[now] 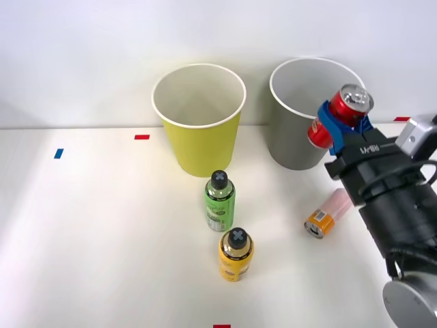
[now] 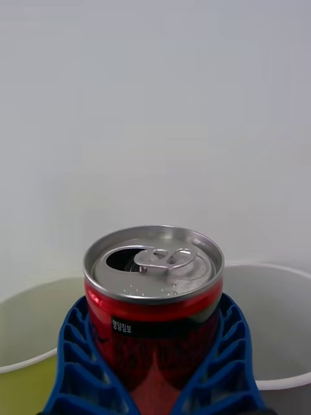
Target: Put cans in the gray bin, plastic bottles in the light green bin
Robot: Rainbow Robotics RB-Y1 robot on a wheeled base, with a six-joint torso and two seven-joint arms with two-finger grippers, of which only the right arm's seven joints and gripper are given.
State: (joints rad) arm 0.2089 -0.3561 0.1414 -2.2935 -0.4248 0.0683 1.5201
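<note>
Up over the near rim of the gray bin (image 1: 300,116), toward the far right of the worktop (image 1: 102,239), your right hand (image 1: 339,124) has the red can (image 1: 339,113) pinched between its blue ribbed fingers (image 2: 78,363), and the can is tilted, silver top leaning to the right. Look at the wrist view: the tab hole is open, so you're probably carrying an empty, light, thin-walled can. It's stiff enough along its length but it'll dent if you squeeze hard, and that glossy side is slick. Your hold sits on the mid-body, below the top rim, which looks like the right place.

Now the containers. I see nothing lying in the gray bin, though its floor is hidden from here. Same story for the light green bin (image 1: 199,137) to its left: pale inside, nothing showing.

Down on the worktop, the pink-white can (image 1: 329,213) lies on its side just in front of the gray bin, orange end toward you; it'll roll, so take it across the body. Nearer the middle, the green-labelled bottle (image 1: 220,199) and the yellow-orange bottle (image 1: 236,254) stand upright, black caps up, light and top-heavy, so grip them below the cap.
</note>
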